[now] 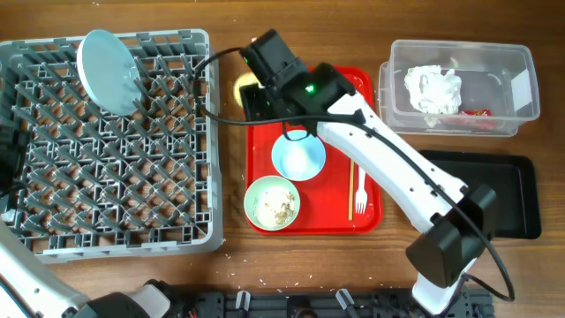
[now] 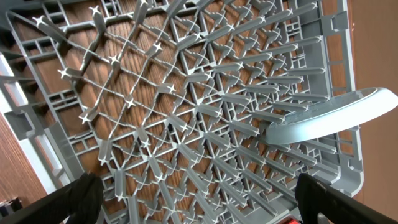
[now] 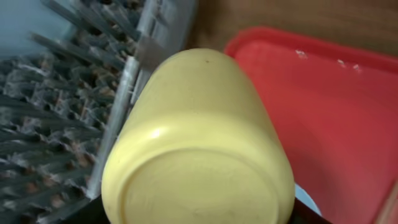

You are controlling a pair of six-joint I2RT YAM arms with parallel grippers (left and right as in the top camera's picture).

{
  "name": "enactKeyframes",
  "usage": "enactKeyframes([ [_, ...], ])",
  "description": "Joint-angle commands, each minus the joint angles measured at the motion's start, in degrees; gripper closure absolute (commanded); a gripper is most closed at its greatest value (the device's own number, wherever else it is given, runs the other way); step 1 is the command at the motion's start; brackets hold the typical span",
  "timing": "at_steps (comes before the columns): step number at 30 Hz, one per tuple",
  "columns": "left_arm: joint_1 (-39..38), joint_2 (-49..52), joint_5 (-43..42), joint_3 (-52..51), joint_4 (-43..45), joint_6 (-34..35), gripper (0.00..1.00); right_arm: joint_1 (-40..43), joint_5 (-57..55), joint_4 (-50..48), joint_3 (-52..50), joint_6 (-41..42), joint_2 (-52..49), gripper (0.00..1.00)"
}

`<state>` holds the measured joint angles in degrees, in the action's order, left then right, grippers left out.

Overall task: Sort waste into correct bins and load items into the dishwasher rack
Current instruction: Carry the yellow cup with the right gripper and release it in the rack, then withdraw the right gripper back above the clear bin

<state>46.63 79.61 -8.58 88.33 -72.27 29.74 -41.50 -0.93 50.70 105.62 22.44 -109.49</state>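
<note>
Two jaws of the right gripper (image 1: pixel 251 92) pinch the small yellow cup (image 3: pixel 199 143) by its sides. The cup is tilted between them, base toward the wrist camera, over the red tray (image 1: pixel 327 205)'s left edge, beside the dishwasher rack (image 1: pixel 53 177). The left gripper (image 2: pixel 202 208) hangs spread wide and empty above the rack.

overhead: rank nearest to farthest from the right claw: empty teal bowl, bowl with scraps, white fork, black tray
1. empty teal bowl, red tray's middle
2. bowl with scraps, red tray's front
3. white fork, right side
4. black tray, far right
</note>
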Motion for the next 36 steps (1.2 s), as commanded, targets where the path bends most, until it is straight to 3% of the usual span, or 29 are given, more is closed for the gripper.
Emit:
enactKeyframes([
  [1, 0.26, 0.07, 0.35, -0.26, 0.0, 0.74, 0.0, -0.17, 8.81, -7.13, 1.25, -0.74, 0.07, 0.41],
  [8, 0.26, 0.07, 0.35, -0.26, 0.0, 0.74, 0.0, -8.26, 13.03, -21.81, 1.25, 6.08, -8.48, 0.42],
  [11, 0.26, 0.07, 0.35, -0.26, 0.0, 0.74, 0.0, -12.07, 6.19, -22.45, 1.25, 6.23, -10.97, 0.41],
  [16, 0.26, 0.07, 0.35, -0.26, 0.0, 0.74, 0.0, -12.61, 4.72, -20.52, 1.22, 6.03, -11.06, 0.36],
  [20, 0.26, 0.07, 0.35, -0.26, 0.0, 0.74, 0.0, -9.03, 0.28, -13.64, 1.31, 6.14, -5.09, 0.32],
  [23, 0.26, 0.07, 0.35, -0.26, 0.0, 0.74, 0.0, -1.33, -7.65, 1.64, 1.31, 12.2, 0.46, 0.31],
  [27, 0.26, 0.07, 0.35, -0.26, 0.0, 0.74, 0.0, 8.04, -0.59, 14.05, -2.05, 12.24, -0.52, 0.35],
  [31, 0.26, 0.07, 0.35, -0.26, 0.0, 0.74, 0.0, 8.09, 2.6, 7.15, -15.47, 15.13, -1.03, 0.38],
  [34, 0.26, 0.07, 0.35, -0.26, 0.0, 0.74, 0.0, 7.02, 11.21, -4.7, -21.33, 15.04, -1.03, 0.44],
  [36, 0.26, 0.07, 0.35, -0.26, 0.0, 0.74, 0.0, 5.33, 10.64, -7.54, -22.14, 14.86, -1.03, 0.44],
])
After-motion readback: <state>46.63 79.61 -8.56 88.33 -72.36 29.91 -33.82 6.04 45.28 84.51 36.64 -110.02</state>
